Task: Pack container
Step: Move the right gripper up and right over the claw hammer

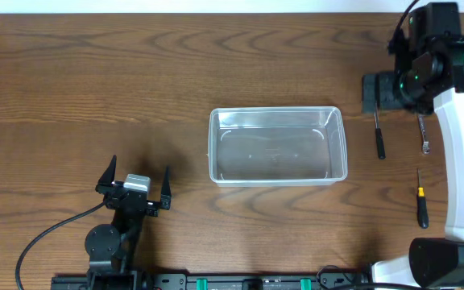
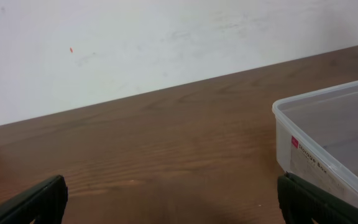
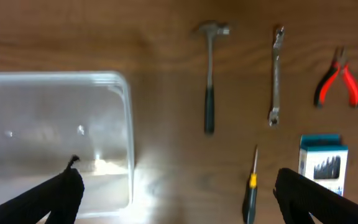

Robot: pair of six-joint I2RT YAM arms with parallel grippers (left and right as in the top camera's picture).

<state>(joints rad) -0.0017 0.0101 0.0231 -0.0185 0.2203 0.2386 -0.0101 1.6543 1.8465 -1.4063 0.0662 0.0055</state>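
Note:
The clear plastic container (image 1: 276,147) stands empty in the middle of the table; it also shows as the container (image 3: 55,134) and the container (image 2: 334,146). My left gripper (image 1: 136,187) rests open near the front left, nothing between its fingers (image 2: 36,202). My right gripper (image 3: 178,198) hangs open high over the right side, holding nothing. Below it lie a hammer (image 3: 209,74), a wrench (image 3: 276,74), red pliers (image 3: 339,84) and a yellow-collared screwdriver (image 3: 250,190).
A small blue-and-white box (image 3: 322,158) lies beside the screwdriver. From above, the hammer (image 1: 379,133), wrench (image 1: 424,133) and screwdriver (image 1: 421,201) lie right of the container, under the right arm (image 1: 429,56). A white wall backs the table's far edge.

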